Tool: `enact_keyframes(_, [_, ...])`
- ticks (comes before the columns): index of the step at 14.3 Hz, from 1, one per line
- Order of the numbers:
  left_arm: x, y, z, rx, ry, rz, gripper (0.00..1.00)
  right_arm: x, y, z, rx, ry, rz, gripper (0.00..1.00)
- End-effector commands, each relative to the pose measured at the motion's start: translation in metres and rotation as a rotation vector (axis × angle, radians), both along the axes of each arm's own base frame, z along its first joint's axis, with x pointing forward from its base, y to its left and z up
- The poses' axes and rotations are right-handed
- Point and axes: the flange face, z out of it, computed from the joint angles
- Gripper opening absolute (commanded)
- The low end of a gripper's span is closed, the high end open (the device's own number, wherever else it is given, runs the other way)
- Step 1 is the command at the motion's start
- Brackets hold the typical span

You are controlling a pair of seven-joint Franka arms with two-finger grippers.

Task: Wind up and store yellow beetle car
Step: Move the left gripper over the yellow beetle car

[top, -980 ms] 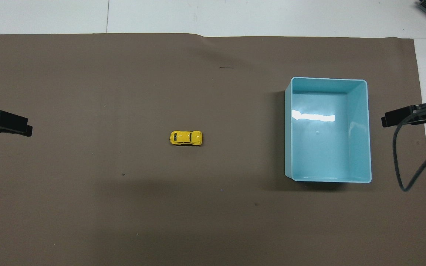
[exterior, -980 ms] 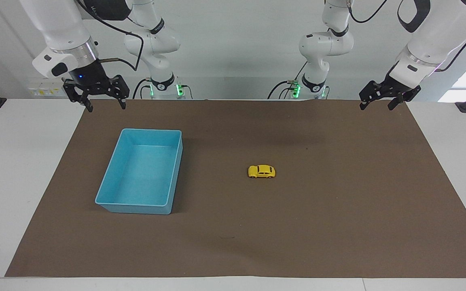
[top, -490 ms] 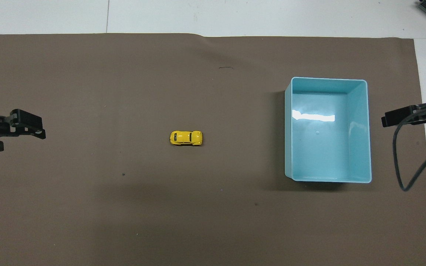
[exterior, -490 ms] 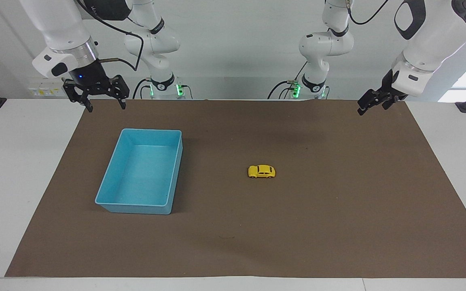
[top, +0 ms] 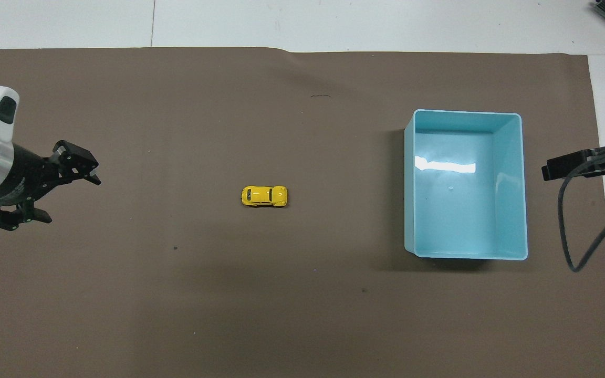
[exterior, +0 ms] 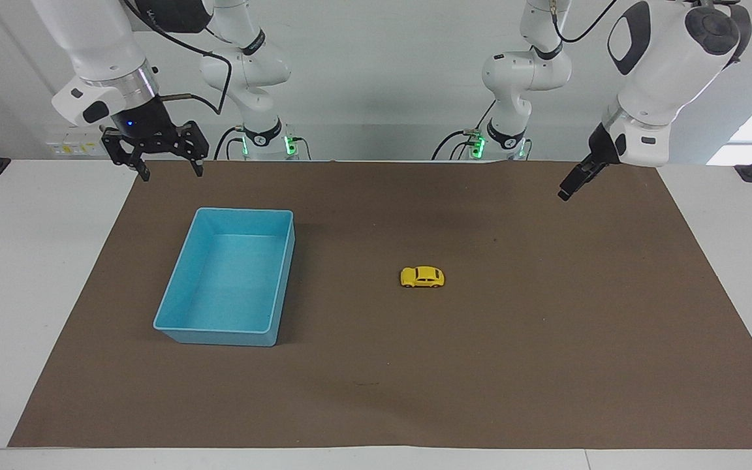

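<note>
Left hand (top: 71,199) is seen spread wide, fingers well apart, nothing held and nothing touched. It's up in the air over the brown mat (exterior: 546,365) at the left arm's end of the bench (exterior: 36,274), pointing almost straight down, well apart from the car.

Right hand (exterior: 170,171) is parked up over the mat's edge at the right arm's end, fingers (exterior: 145,175) also apart, nothing gripped. That arm is just waiting. In the overhead view only a dark tip of it (top: 562,168) and a looping black cable (top: 586,231) can be made out beside the bin.

The yellow beetle car (exterior: 422,277) is sat on its wheels on the mat, roughly mid-bench, side-on to the facing camera. It's well apart from both hands and from the bin, out in the open.

Count-wise: one car, one light blue bin (exterior: 284,274), two hands, one mat. The bin is placed toward the right arm's end, upright, open side up, with only a glare streak seen on its floor from above.
</note>
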Motion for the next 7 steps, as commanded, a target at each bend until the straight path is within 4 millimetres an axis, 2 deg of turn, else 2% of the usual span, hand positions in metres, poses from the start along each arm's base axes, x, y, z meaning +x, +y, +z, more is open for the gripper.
enact_keyframes(1, [-0.008,-0.013,-0.009,0.000,-0.020,0.192,1.00,-0.003,-0.003,0.004,0.019,-0.011,-0.027,1.00])
enact_keyframes(2, [-0.008,-0.017,-0.015,0.005,-0.020,0.264,1.00,-0.003,-0.003,0.004,0.019,-0.009,-0.027,1.00])
enact_keyframes(3, [-0.010,-0.031,-0.021,0.009,-0.025,0.323,1.00,-0.003,-0.003,0.004,0.019,-0.009,-0.027,1.00])
enact_keyframes(7, [-0.013,-0.064,-0.045,0.015,-0.040,0.535,1.00,-0.003,-0.003,0.004,0.019,-0.011,-0.027,1.00])
